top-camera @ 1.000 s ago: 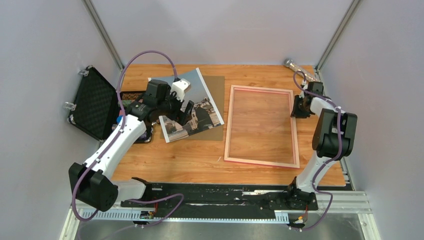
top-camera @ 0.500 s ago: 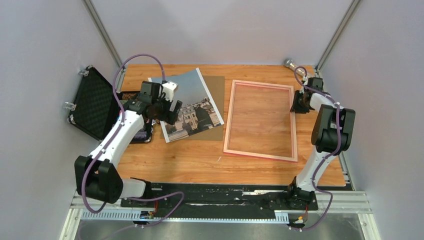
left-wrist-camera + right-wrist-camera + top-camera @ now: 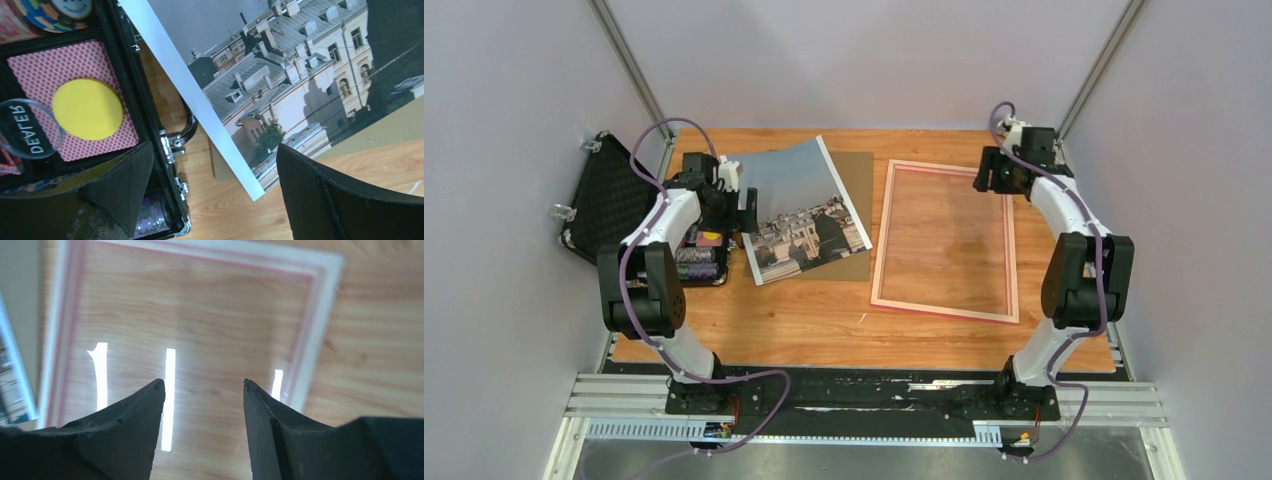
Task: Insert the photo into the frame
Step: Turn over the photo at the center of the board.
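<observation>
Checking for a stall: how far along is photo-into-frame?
Done: nothing seated; the frame lies empty, table showing through. In hand: nothing; left gripper open at the left edge of the photo, right gripper open above the frame. Left: lift the photo off the backing board and lay it in.

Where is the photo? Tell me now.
In the top view the photo lies left of centre on the table, tilted atop the brown backing board, between the black case and the pink frame.

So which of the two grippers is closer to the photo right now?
Left. The left gripper sits open at the photo's left edge, the edge showing between its fingers. The right gripper is over the frame's far right corner, with the frame between it and the photo.
</observation>
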Tool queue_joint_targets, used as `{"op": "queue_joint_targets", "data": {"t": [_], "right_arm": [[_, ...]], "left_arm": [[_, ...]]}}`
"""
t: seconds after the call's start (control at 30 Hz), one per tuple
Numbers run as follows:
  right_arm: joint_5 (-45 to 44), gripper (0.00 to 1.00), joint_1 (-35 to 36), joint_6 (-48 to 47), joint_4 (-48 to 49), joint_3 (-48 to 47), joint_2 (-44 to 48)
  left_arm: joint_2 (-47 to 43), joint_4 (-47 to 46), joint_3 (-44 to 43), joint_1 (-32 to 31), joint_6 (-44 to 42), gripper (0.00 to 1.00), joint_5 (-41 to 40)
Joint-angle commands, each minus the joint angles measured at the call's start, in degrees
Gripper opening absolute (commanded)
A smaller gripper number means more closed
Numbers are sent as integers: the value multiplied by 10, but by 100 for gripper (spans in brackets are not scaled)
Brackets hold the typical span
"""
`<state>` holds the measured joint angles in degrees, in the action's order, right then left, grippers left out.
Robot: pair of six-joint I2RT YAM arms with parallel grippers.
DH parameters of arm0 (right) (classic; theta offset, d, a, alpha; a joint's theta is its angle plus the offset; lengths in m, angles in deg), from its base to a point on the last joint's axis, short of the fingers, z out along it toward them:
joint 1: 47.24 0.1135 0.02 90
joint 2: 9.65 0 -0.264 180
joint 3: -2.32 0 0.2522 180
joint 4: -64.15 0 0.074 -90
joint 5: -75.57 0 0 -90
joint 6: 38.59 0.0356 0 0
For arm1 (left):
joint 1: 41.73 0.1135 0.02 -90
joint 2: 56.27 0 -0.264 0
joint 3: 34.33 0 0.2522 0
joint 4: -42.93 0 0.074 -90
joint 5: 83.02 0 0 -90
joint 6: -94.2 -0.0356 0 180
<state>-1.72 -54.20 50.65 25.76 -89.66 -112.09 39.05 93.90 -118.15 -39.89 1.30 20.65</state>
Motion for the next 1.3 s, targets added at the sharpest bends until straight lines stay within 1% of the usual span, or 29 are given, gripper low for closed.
{"op": "queue_joint_targets", "data": {"t": [0.0, 0.07, 0.23, 0.5, 0.83, 1.27], "right_arm": [[35, 58, 96, -18, 16, -51, 22], [35, 57, 137, -24, 17, -74, 5], [42, 56, 217, -43, 17, -151, -60], [85, 54, 285, -38, 17, -243, -165], [95, 54, 330, -28, 18, -308, -265], [122, 54, 341, 4, 18, -374, -347]], "left_arm": [[4, -16, -23, 5, 25, 100, 65], [11, -21, -26, 5, 25, 100, 66], [26, -37, -32, 5, 58, 99, 75], [33, -73, -16, 5, 96, 97, 60], [59, -75, -17, 5, 128, 98, 31], [65, -70, -10, 5, 141, 98, 13]]}}
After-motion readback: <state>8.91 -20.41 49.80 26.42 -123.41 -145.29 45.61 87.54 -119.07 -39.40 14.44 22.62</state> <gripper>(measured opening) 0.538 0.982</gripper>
